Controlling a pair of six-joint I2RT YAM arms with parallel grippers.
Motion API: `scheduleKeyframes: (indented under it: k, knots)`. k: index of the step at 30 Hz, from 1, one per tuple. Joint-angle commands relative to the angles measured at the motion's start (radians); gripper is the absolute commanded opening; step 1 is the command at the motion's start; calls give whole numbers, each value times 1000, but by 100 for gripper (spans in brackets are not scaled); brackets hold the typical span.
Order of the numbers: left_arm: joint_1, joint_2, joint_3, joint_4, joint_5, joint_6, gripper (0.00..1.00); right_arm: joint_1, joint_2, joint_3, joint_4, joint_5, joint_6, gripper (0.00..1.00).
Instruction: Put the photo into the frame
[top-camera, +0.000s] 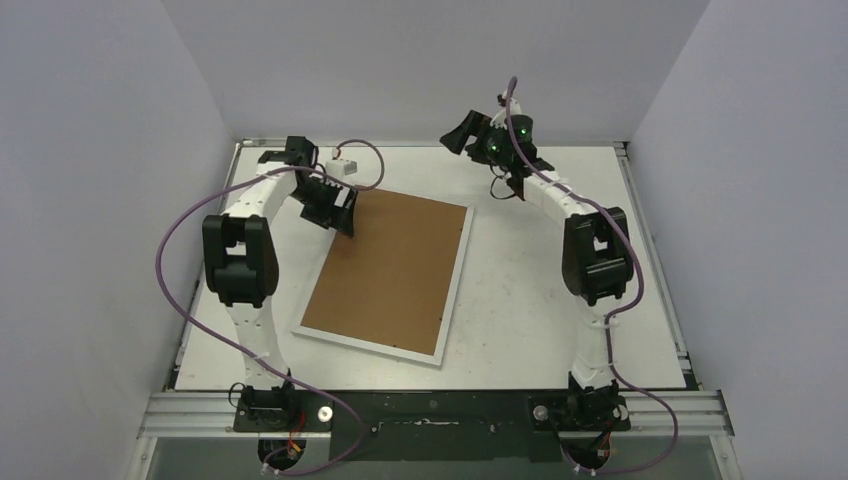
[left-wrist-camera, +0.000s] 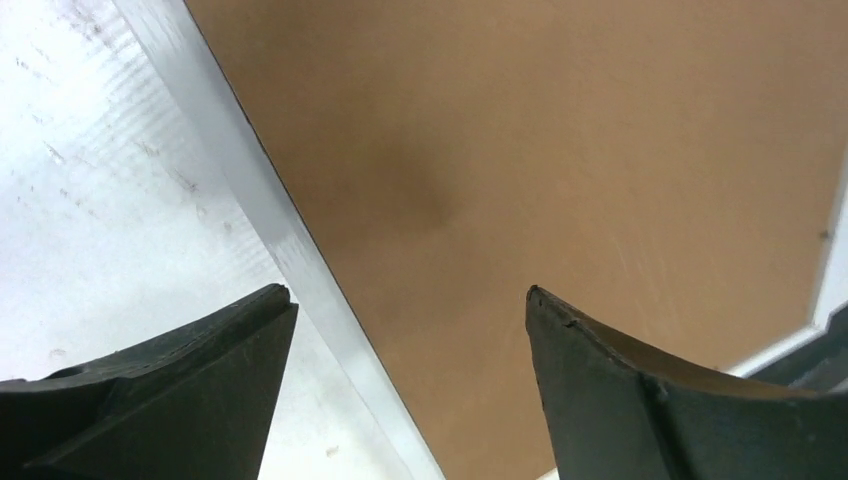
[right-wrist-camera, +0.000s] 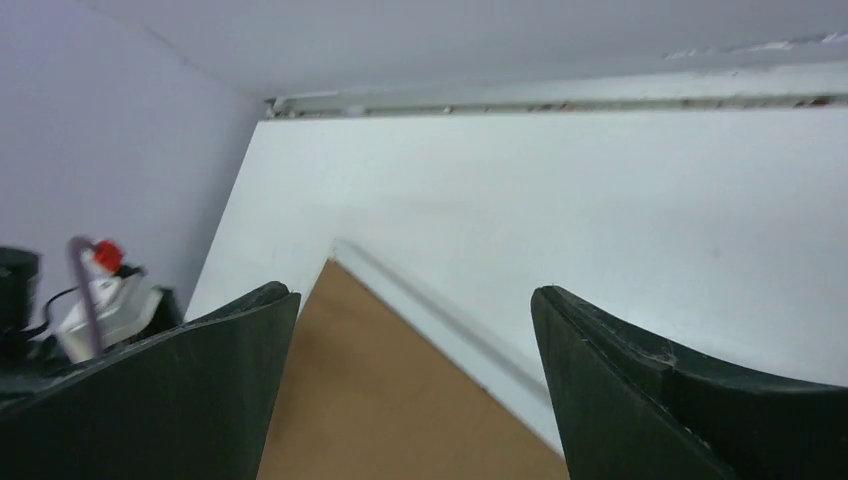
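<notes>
The frame (top-camera: 456, 285) lies flat on the table, its brown board (top-camera: 392, 268) facing up inside a thin white rim. The photo is not in view. My left gripper (top-camera: 345, 222) is low over the frame's far left corner. In the left wrist view the left gripper (left-wrist-camera: 410, 292) is open, one finger over the table and one over the board (left-wrist-camera: 520, 150), with the white rim (left-wrist-camera: 270, 215) running between them. My right gripper (top-camera: 483, 160) hangs raised behind the frame's far right corner. The right wrist view shows the right gripper (right-wrist-camera: 415, 292) open and empty, looking down at the frame's rim (right-wrist-camera: 440, 325).
The white table (top-camera: 560, 300) is walled on three sides, with a metal rail (top-camera: 420, 145) along its far edge. The left arm's wrist and purple cable (right-wrist-camera: 100, 300) show at the left of the right wrist view.
</notes>
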Motion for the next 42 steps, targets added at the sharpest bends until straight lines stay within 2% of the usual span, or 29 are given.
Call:
scheduleKeyframes:
  k: [1,3,6,10,16,22,29,33,37,42]
  knots:
    - [42,-141,46,-245,89,157,87,-15,166,130,-107,107,-148,90]
    - [47,-220,-57,-270,38,246,97,-23,235,186,-113,84,-137,90]
    - [47,-358,-273,-258,-39,344,96,-26,300,201,-82,42,-97,90]
    - [40,-541,-548,-163,-166,421,96,-32,313,147,-5,-11,-43,90]
    - [-6,-689,-749,-60,-269,460,96,-35,289,63,61,-69,-4,91]
    - [-136,-757,-923,112,-408,441,96,-34,246,-52,147,-129,31,92]
    - [-164,-708,-996,333,-561,408,96,-34,151,-240,234,-154,45,93]
    - [-156,-666,-987,467,-652,376,96,-31,58,-397,288,-154,50,94]
    - [-138,-603,-908,504,-629,372,96,-26,-75,-602,342,-145,60,96]
    - [-100,-477,-774,510,-598,357,96,6,-276,-936,420,-107,111,97]
